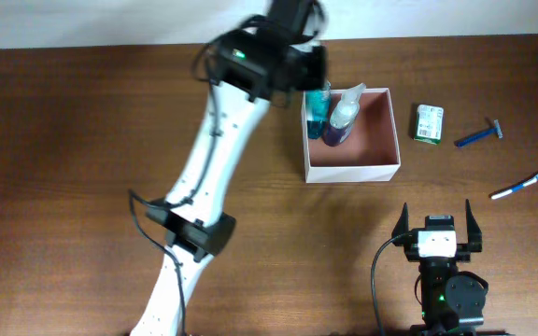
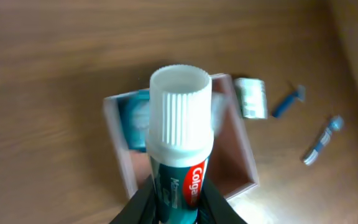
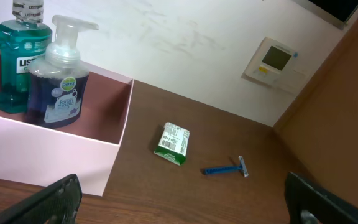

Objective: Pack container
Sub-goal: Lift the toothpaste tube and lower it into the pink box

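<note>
Over the container's (image 1: 353, 172) corner, left gripper (image 2: 178, 209) clamps a toothpaste tube (image 2: 179, 124); mouthwash (image 1: 318, 107) and soap pump (image 1: 341, 119) stand inside; packet (image 1: 428, 123), razor (image 1: 479, 136), toothbrush (image 1: 528, 182) lie beside; right gripper (image 1: 436, 224) gapes empty.

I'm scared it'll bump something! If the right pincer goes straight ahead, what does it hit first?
Probably the white wall behind the table; the open right pincer points about at it, though the white-walled box sits close beside.
</note>
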`<state>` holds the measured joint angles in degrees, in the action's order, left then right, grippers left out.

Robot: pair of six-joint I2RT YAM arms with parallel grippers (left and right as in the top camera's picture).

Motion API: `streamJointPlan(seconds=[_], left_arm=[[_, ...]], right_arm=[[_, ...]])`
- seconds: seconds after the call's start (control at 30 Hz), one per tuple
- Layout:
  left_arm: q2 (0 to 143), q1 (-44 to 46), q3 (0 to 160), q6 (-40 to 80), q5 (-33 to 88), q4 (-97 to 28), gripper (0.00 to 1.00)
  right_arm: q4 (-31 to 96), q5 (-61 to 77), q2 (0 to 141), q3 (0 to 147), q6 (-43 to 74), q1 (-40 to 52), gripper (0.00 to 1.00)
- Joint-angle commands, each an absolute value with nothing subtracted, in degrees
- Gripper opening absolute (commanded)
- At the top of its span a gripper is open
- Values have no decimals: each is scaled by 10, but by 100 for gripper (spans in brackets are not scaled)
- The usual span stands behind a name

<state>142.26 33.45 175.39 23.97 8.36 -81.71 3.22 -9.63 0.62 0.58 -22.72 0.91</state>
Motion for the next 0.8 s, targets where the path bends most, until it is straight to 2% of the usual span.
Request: streamJointPlan(seconds=[0.0, 0.2, 0.43, 0.53, 0.7, 0.77], left_arm=[[1422, 387, 1764, 161, 84, -789, 24], [1439, 447, 1763, 91, 37, -755, 25], [1491, 451, 1763, 74, 17, -754, 25], [1500, 448, 1763, 74, 17, -749, 34], [1510, 442, 1763, 74, 17, -744, 35], [1510, 441, 1763, 74, 17, -745, 42]], right_arm=[[37, -106, 2, 3, -227, 15, 99], [37, -106, 2, 3, -227, 15, 98], [37, -106, 2, 3, -227, 15, 99], [37, -106, 2, 3, -227, 15, 99], [37, -106, 2, 3, -227, 15, 99], [37, -106, 2, 3, -227, 15, 99]])
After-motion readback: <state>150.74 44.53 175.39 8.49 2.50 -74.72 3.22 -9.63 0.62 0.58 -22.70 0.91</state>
